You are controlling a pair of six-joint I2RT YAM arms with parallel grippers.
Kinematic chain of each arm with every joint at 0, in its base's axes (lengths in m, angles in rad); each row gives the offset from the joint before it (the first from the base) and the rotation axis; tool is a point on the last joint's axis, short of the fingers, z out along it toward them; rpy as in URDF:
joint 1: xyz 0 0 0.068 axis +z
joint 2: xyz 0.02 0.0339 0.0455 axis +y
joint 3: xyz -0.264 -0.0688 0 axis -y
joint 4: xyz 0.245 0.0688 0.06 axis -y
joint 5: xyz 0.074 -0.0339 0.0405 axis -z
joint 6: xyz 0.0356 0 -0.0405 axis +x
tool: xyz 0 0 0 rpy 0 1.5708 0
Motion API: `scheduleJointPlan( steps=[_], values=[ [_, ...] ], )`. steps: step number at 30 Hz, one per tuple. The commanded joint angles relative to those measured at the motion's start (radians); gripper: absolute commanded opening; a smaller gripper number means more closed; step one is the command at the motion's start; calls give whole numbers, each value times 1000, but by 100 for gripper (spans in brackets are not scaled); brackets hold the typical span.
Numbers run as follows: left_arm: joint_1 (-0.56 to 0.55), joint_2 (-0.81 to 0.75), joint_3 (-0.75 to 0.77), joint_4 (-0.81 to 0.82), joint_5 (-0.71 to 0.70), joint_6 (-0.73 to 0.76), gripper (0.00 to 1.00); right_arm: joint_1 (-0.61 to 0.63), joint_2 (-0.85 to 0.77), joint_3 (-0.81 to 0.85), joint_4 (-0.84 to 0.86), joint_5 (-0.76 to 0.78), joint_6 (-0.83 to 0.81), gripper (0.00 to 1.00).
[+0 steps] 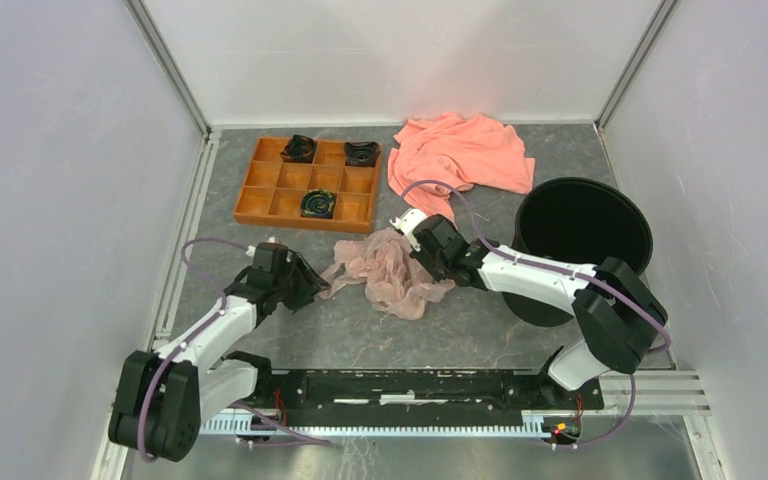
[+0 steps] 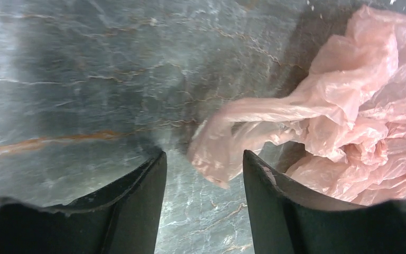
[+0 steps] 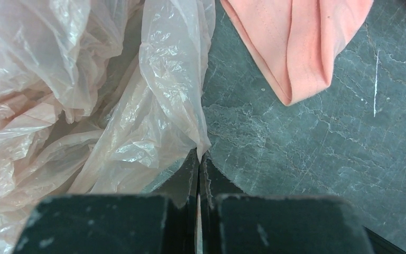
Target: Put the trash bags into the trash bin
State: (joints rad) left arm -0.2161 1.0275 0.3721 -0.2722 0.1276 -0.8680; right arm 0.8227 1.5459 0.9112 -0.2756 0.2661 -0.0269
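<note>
lying crumpled in the middle of the table (image 1: 460, 335), the trash bag (image 1: 390, 270) is not yet in the trash bin (image 1: 580, 225), which stands upright and open near it on the right. the right gripper (image 3: 199, 168) has its fingers pressed together on a thin fold of the film at the bag's far edge. the left gripper (image 2: 203, 156) is spread apart, and a twisted tail of the bag lies just ahead of the gap. to do this step well, the left should close on that tail so both arms lift the slippery film together, high enough to clear the rim. a salmon cloth (image 1: 460, 150) lies beside the pinch and is best left behind. an orange tray (image 1: 305, 185) sits at the back of the grey marbled top, with plain white walls around it.
</note>
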Motion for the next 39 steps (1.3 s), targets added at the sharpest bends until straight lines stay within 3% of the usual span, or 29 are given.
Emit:
scheduleJointPlan(
  steps=[1,5,9,12,15,18,21,26,31,33,39],
  values=[
    [-90,64,33,77,-69,-23,61,3,-10,-6,45,-8,-5,0],
    [-180,121,106,-14,-204,-34,56,3,-6,-6,41,4,-10,0],
    [-203,138,110,-40,-254,-45,39,2,-25,-5,37,14,-10,1],
    [-203,125,132,-41,-251,-10,12,3,-34,23,6,20,-3,12],
    [-202,77,165,-69,-247,5,4,2,-46,79,-80,34,23,26],
    [-202,13,195,-148,-283,-5,2,2,-111,74,-98,-18,63,49],
    [-200,-49,194,-224,-349,-43,2,3,-180,47,-85,-67,71,58],
    [-198,-141,152,-351,-493,-152,2,2,-248,25,-84,-102,123,60],
    [-199,-218,87,-340,-469,-179,2,3,-292,-41,25,-201,184,71],
    [-199,-250,78,-365,-482,-195,2,0,-291,-58,55,-186,214,76],
    [-199,-344,53,-376,-525,-222,2,-8,-194,9,3,-98,324,75]
  ],
)
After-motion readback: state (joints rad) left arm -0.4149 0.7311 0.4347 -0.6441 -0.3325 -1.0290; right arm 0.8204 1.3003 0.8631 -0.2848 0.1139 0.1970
